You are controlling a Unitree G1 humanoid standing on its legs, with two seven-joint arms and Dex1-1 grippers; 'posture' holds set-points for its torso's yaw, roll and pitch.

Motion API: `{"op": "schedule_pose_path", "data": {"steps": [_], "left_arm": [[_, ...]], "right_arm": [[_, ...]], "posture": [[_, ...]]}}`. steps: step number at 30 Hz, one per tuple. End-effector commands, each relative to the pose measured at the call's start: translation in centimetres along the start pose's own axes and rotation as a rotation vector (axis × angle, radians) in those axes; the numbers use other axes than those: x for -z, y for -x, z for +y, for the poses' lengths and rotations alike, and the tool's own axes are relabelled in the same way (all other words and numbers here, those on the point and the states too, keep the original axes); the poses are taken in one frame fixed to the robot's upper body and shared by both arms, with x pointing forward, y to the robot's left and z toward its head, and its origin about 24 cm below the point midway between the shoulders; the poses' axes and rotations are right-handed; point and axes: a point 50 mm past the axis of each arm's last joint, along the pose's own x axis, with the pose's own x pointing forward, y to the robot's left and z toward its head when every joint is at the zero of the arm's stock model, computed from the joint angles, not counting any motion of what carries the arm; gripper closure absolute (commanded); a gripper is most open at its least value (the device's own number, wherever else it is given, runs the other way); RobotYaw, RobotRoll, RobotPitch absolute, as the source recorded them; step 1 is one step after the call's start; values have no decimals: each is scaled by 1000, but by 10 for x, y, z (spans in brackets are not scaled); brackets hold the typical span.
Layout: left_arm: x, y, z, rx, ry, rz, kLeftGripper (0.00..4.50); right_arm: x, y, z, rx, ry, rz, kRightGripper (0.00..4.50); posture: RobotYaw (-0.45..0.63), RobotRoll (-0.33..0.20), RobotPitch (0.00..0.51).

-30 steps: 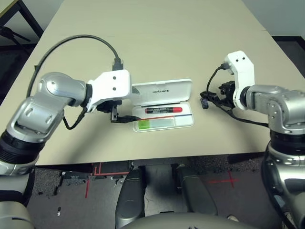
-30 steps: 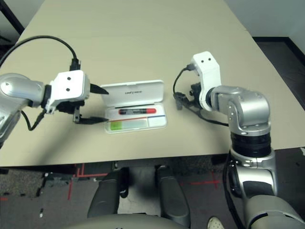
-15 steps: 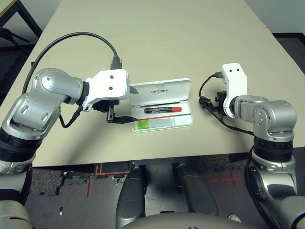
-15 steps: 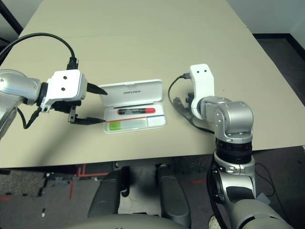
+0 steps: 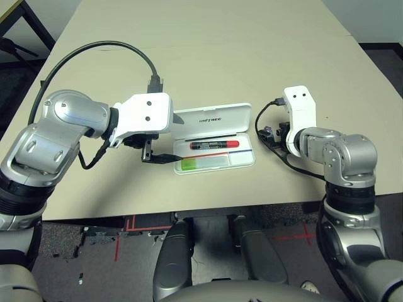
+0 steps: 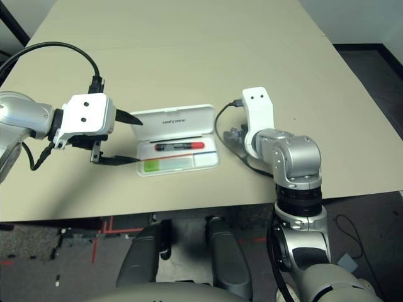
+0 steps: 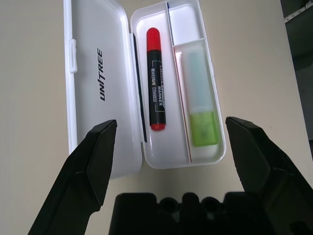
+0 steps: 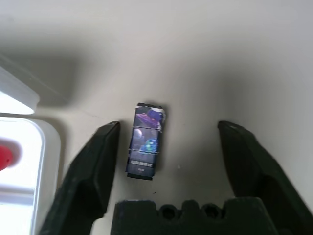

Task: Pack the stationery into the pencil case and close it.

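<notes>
One beige table (image 5: pixel 252 56), over a dark floor (image 5: pixel 126 251) with red lines. Left to right: one left gripper (image 7: pixel 171 121), fingers wide, at the case's left end; one open white UNITREE pencil case (image 5: pixel 242 158), holding one red-and-black marker (image 5: pixel 214 145) (far) and one green-and-translucent bar (image 7: pixel 199 98) (near); one purplish block (image 8: pixel 145 142), on the table right of the case, between the wide fingers of one right gripper (image 8: pixel 168 124), nearer the case-side finger.

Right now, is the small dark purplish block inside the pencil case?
No, the block lies on the table between the open fingers of the right gripper.
</notes>
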Motion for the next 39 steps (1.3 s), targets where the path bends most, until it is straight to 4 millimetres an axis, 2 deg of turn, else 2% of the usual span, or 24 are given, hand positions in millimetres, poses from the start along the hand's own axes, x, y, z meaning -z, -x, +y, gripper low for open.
{"op": "schedule_pose_path", "data": {"steps": [1, 6, 7, 11, 14, 17, 21, 26, 32, 39], "left_arm": [[-1, 1, -2, 1, -4, 6, 0], [-1, 0, -2, 3, -2, 3, 0], [0, 0, -2, 4, -2, 3, 0], [-1, -1, -2, 6, -1, 3, 0], [-1, -1, -2, 8, -1, 3, 0], [-1, -1, -2, 7, -2, 6, 0], [0, -1, -2, 6, -2, 8, 0], [1, -2, -1, 7, -3, 13, 0], [2, -2, -1, 5, -3, 17, 0], [3, 0, -2, 3, -1, 27, 0]], "right_arm": [[13, -5, 6, -35, 4, 76, 2052], [11, -4, 3, -36, 23, 74, 3969], [10, -4, 3, -37, 28, 73, 4175], [6, -1, -1, -43, 59, 69, 4184], [-2, 6, -8, -112, 149, 45, 4184], [-15, 16, -11, -309, 332, -31, 4184], [-26, 31, -32, -422, 532, -60, 4184], [-34, 46, -44, -596, 706, -87, 4184], [-38, 59, -40, -823, 871, -104, 4184], [-44, 62, -29, -1012, 1003, -96, 4184]], "posture": [[6, 0, 227], [6, 0, 227], [6, 0, 227], [1, 0, 224], [1, 0, 224], [1, 0, 224], [1, 0, 217], [-2, 0, 210], [2, 0, 212], [15, 0, 213]]}}
